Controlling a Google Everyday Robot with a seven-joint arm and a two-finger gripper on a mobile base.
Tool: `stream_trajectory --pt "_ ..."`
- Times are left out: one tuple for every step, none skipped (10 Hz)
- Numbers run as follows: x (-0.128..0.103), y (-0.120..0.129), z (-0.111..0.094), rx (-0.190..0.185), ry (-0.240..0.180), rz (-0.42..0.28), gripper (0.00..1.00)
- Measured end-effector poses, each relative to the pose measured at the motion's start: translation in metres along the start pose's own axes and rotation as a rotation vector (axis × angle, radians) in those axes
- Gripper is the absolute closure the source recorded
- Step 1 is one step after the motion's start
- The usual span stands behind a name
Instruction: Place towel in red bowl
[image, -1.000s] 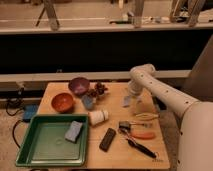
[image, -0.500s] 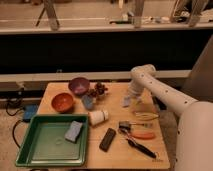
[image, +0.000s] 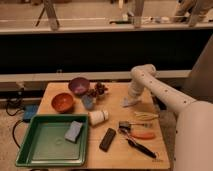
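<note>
A white robot arm is reaching in from the right and bending down over a wooden table (image: 114, 100). Its tool (image: 132, 98) is hanging low over the right-centre of the tabletop, directly at the towel (image: 126, 104). The pale blue-grey cloth is lying flat on the table under the tool, and the two are appearing to touch. Whether the tool is wide or narrow cannot be told from this angle, but it is not yet gripping the cloth.

The red bowl (image: 63, 102) is sitting well apart from the towel, on the left side of the table, with its dark inside facing up. A purple bowl (image: 79, 85) is standing just behind it and to its right. A small blue cup (image: 88, 102) is resting near the red bowl's right edge, and a dark reddish cluster (image: 100, 90), too blurred to identify, is lying beside the purple bowl.

A green tray (image: 30, 156) is occupying the front left corner and is holding a thick blue sponge pad (image: 74, 131). A white cup (image: 98, 117) is lying on its side just past the tray's far right corner, with a flat black object (image: 107, 139) in front of it. Near the front right, an orange-handled tool (image: 143, 135), a black-handled tool (image: 143, 149) and a yellowish item (image: 145, 116) are lying close together.
</note>
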Motion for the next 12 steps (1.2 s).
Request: stream_trajectory --pt "-0.002 -0.001 -0.001 0.008 -0.011 0.014 0.82" --pt "0.006 0.000 -0.003 0.023 -0.026 0.041 0.78" --pt "0.017 0.001 -0.004 0.037 -0.041 0.058 0.69" --pt "0.025 0.002 -0.006 0.048 -0.049 0.065 0.60" --pt "0.027 0.000 -0.005 0.056 -0.058 0.068 0.48" --pt "0.027 -0.001 -0.004 0.059 -0.062 0.069 0.40" --pt "0.028 -0.002 -0.002 0.061 -0.063 0.072 0.30" --pt "0.030 -0.002 0.000 0.063 -0.061 0.079 0.22" --pt "0.032 -0.002 0.001 0.065 -0.059 0.088 0.20" --pt "0.033 -0.003 0.002 0.068 -0.056 0.098 0.20" --pt "0.033 -0.004 0.002 0.069 -0.052 0.104 0.20" --pt "0.032 -0.006 0.003 0.070 -0.047 0.108 0.20"
